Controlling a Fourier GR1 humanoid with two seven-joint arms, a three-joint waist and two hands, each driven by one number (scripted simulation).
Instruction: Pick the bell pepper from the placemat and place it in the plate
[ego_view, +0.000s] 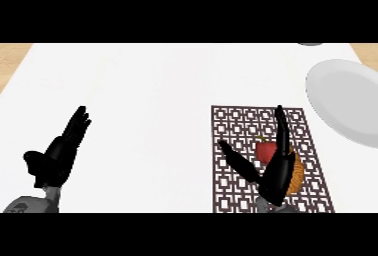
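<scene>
While the bell pepper (266, 150) lies on the patterned placemat (244, 125), red with a small stem up top, it sits between my right hand's (277, 172) thumb and straight fingers, partly hidden behind them. Those fingers are spread apart and not curled round it. An orange thing (294, 176) shows just behind my palm, mostly covered. Beyond the mat's right edge is the plate (343, 97), apart from the pepper. My left hand (60, 155) rests open, well off to the left on the white counter (148, 90).
</scene>
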